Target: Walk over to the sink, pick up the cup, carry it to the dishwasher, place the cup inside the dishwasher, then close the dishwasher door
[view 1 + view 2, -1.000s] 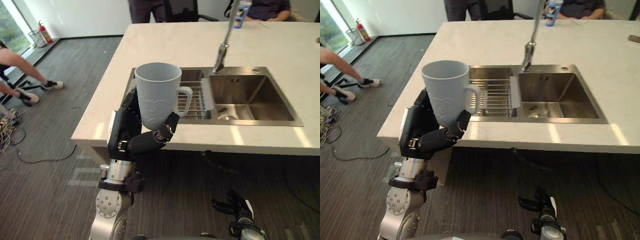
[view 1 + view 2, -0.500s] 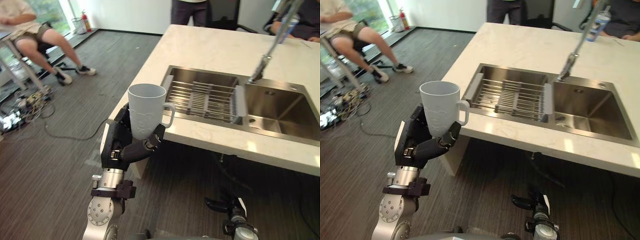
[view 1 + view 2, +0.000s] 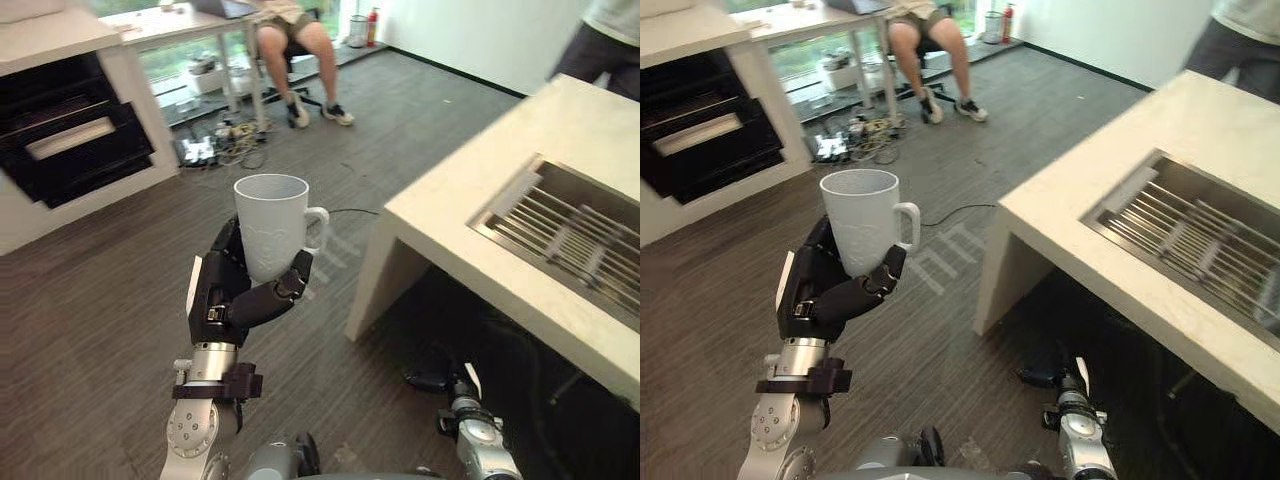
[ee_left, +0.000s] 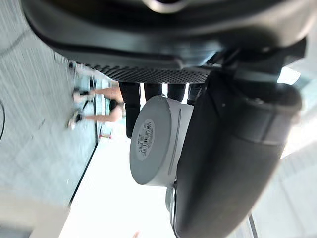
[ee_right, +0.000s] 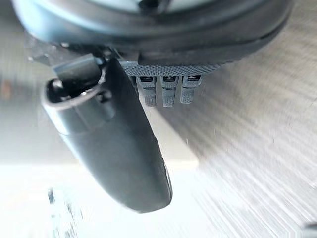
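Observation:
A pale grey cup [image 3: 270, 225] with a side handle is held upright in front of me, over the dark floor. My left hand [image 3: 235, 295] is shut on it, fingers and thumb curled round its lower body. In the left wrist view the cup's [image 4: 153, 141] base shows between the fingers and the thumb. A black built-in appliance [image 3: 60, 140] with a pale handle sits in a white cabinet at the far left. The steel sink [image 3: 575, 240] with its wire rack lies in the counter to my right. My right hand [image 5: 114, 144] hangs low over the floor, fingers relaxed, holding nothing.
The pale counter island [image 3: 460, 200] juts in from the right, its corner near the cup. A person sits on a chair [image 3: 290, 40] at the back, with cables and a power strip [image 3: 215, 145] on the floor before them. Another person [image 3: 600, 40] stands at the far right.
The camera has swung left, so the sink and counter now sit at the right and the black appliance has come into sight. The cup stays in my left hand.

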